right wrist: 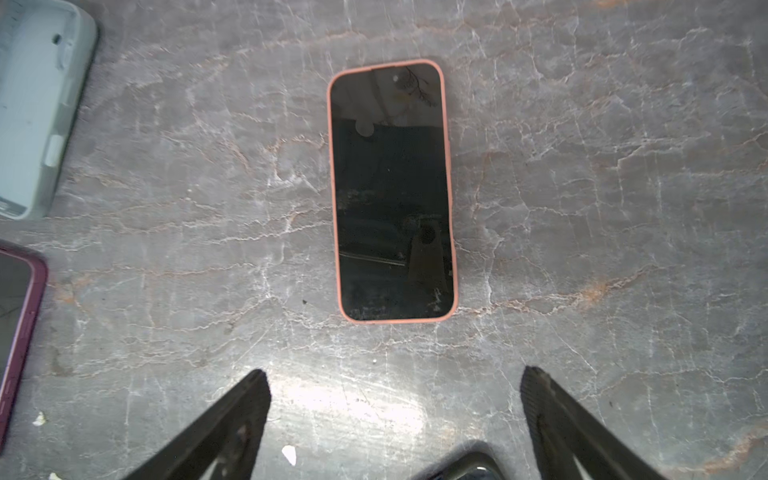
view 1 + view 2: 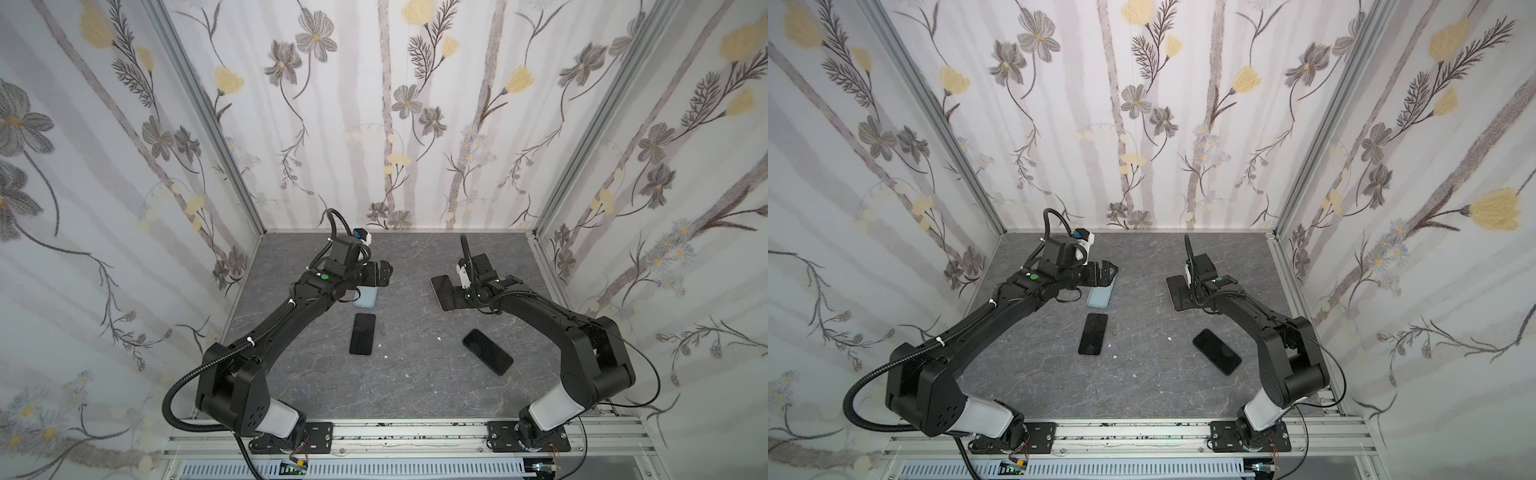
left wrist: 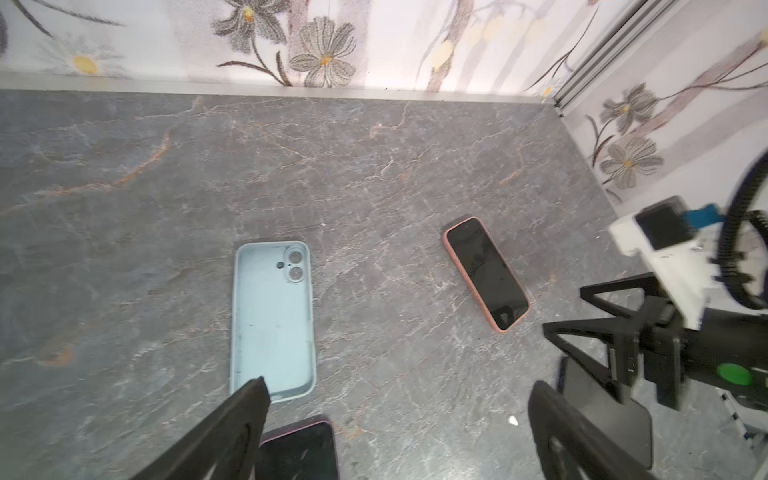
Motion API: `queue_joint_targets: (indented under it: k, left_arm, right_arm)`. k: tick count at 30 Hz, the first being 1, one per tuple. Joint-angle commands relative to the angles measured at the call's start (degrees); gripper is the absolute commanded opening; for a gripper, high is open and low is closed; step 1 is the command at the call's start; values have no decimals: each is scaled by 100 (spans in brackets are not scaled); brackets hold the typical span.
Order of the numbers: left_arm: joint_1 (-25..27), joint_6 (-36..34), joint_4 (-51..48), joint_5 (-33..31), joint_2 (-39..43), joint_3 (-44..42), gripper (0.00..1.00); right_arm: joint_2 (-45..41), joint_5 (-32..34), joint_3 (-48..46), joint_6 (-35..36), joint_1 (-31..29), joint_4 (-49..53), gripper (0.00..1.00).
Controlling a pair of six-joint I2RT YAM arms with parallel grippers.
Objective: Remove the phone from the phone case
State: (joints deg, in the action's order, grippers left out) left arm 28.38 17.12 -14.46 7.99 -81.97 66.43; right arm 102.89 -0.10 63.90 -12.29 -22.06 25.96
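**Left side.** The left gripper (image 3: 399, 382) hangs with its jaws spread wide and holds nothing. One fingertip (image 3: 257, 386) overlaps the near end of an empty light-blue phone case (image 3: 272, 320). This case lies flat on the grey marbled table (image 2: 415, 386) with its hollow side up. Its long axis runs away from the gripper. A phone in a purple-rimmed case (image 2: 362, 333) lies screen up just on the robot's side of the blue case. It is on almost the same line and apart from it.

**Centre and right.** A phone in a salmon case (image 1: 392, 191) lies flat and screen up, still fully seated in its case. The right gripper (image 1: 394, 370) hangs just short of its near end, jaws spread wide and empty.

**Governing relation.** In the right wrist view, the salmon-cased phone sits straight ahead of the right gripper, centred on the gap between the fingers. Its long axis runs along the line of approach and crosses the line between the fingertips squarely. The spread looks wider than the phone's short side. A straight advance should therefore bring both fingers alongside its long edges.

**Nearer arm.** The right arm is clearly nearer to this phone. The left gripper is well apart from it, across the table.

**Further right.** A black phone with no coloured rim visible (image 2: 487, 351) lies at a slant, closer to the robot's base.
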Motion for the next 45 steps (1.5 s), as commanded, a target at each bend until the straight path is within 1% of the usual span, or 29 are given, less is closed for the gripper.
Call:
queue_joint_targets:
  k: [1,5,7,10,12,15,18,24,35,45]
  left_arm:
    - [156,896,1105,-768,348,-584,100]
    - [194,1617,1356,-1192,624,-1047,100]
    - [194,1788,1414,-1312,714,-1197,100]
    - [201,1692,1476,-1347,753,-1317,100]
    - [206,1488,1507,-1224,728,-1337,100]
    - [179,1183,1490,-761,644,-1278,100]
    - [194,1222,1524,-510,608,-1251,100]
    - [195,1126,1545,-368,525,-1243,100]
    - [194,1129,1551,-271,487,-1273,100]
    - [194,1153,1560,-188,474,-1300,100]
  right_arm:
    - [400,-132,365,161,1,59,97]
    - [1039,40,1024,209,27,246,99]
    - [1362,114,1354,242,28,366,98]
    - [1834,212,1828,304,44,561,98]
    - [2102,221,2116,362,49,638,98]
    - [2451,221,2552,444,57,837,97]
    - [2676,253,2816,478,59,933,98]
    - [3126,325,3285,551,82,1169,99]
    - [3502,204,3780,607,69,1444,97]
    - [3646,56,3839,656,68,1564,91]
